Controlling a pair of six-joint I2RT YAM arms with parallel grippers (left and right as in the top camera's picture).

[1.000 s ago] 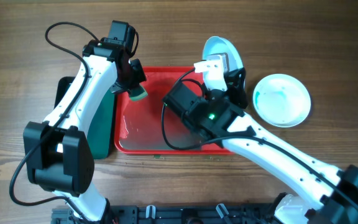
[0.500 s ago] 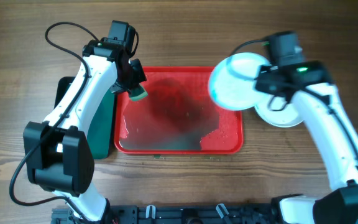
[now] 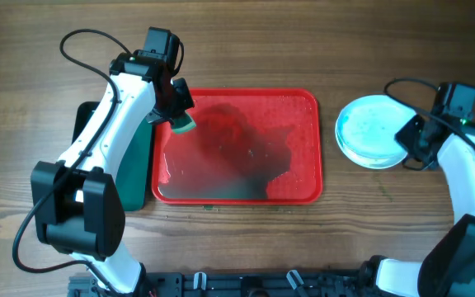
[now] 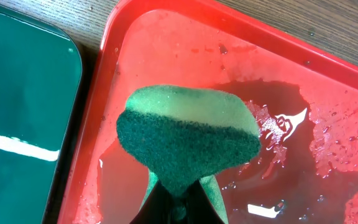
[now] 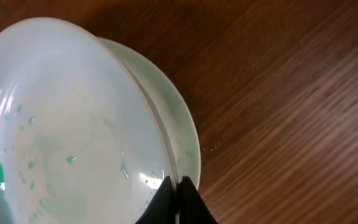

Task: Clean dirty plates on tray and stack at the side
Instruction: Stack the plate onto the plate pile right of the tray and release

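Observation:
The red tray (image 3: 303, 186) lies wet in the middle of the table with no plate on it. My left gripper (image 3: 177, 115) is shut on a green sponge (image 4: 185, 140) and holds it over the tray's far left corner (image 4: 114, 37). My right gripper (image 3: 409, 139) is shut on the rim of a white plate (image 5: 67, 130) with teal flecks. That plate (image 3: 371, 132) rests tilted on another plate (image 5: 182, 134) on the wood to the right of the tray. A third plate is not visible.
A dark green tray (image 3: 134, 165) lies against the red tray's left side, also in the left wrist view (image 4: 17, 106). Bare wooden table (image 3: 246, 41) surrounds both trays. A black rail runs along the front edge (image 3: 246, 285).
My right arm has carried the plate from over the tray's far right corner to the right and set it onto the plate lying on the wood. The left arm has not moved.

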